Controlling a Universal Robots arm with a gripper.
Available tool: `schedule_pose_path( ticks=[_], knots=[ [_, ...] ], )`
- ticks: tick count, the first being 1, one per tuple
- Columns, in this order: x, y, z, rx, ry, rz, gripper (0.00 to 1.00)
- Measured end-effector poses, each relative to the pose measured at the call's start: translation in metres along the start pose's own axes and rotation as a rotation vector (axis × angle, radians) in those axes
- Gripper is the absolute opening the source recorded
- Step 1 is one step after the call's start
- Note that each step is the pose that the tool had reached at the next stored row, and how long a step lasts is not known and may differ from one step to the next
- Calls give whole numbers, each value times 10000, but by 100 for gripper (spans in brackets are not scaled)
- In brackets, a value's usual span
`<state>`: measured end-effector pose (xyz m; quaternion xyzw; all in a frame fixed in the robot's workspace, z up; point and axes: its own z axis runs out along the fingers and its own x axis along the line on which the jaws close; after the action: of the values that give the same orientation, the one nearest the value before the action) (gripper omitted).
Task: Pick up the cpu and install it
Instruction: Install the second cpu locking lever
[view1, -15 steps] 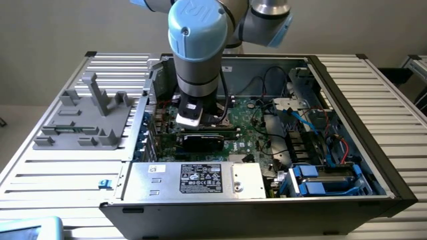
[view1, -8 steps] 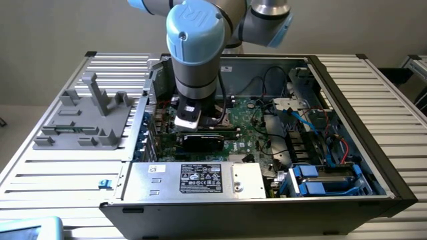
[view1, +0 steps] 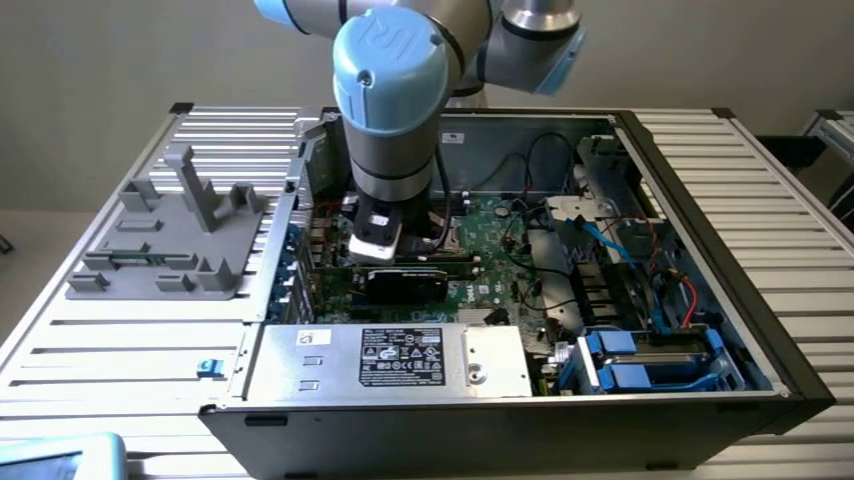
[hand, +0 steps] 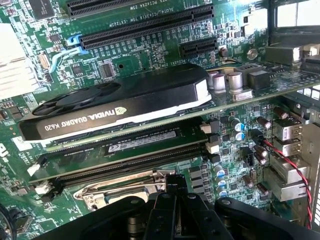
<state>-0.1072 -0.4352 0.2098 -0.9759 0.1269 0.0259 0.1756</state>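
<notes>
arm lowered into the open pc case (view1: 694, 330) on the slatted counter (view1: 120, 340), gripper (hand: 170, 220) low over the cpu socket (hand: 125, 187) at the far side of the motherboard (hand: 150, 55), just beside the ram stick (hand: 120, 150) and the black graphics card (hand: 115, 107). in the exterior view, wrist sits left of centre in the case, with the grey fixture (view1: 180, 235) on the counter at the exterior view's left and the power supply (view1: 400, 358) along the near edge. for a good install step: keep the chip flat and square to the socket frame, line up the corner marks, come straight down with no sideways drag, avoid bumping the ram stick or the socket's metal latch, let go only once seated level. jaws closed as tight as they go, pressed together just above the socket's silver frame. cpu itself not made out; likely hidden under the fingers at the socket, held or already set down, cannot tell which. no clear sight of a chip between the jaws, so grip on it unconfirmed. socket frame looks open, metal bracket visible around the dark centre.
</notes>
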Motion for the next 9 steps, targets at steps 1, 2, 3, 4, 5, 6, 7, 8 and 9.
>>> schedule_pose_path(
  ticks=[1, 2, 3, 4, 5, 6, 7, 8, 9],
  knots=[
    [-3, 0, 6, 1, 0, 0, 11],
    [-6, -1, 12, 0, -1, 0, 11],
    [-9, -1, 19, 0, -1, 0, 11],
    [-10, -1, 25, 0, -3, 0, 11],
    [-11, 0, 31, 0, -3, 0, 11],
    [-11, 2, 36, -1, -4, -1, 11],
    [-11, 3, 42, -1, -3, 1, 11],
    [-11, 5, 49, 0, -3, 0, 11],
    [-10, 7, 57, 0, -3, 0, 11]
  ],
)
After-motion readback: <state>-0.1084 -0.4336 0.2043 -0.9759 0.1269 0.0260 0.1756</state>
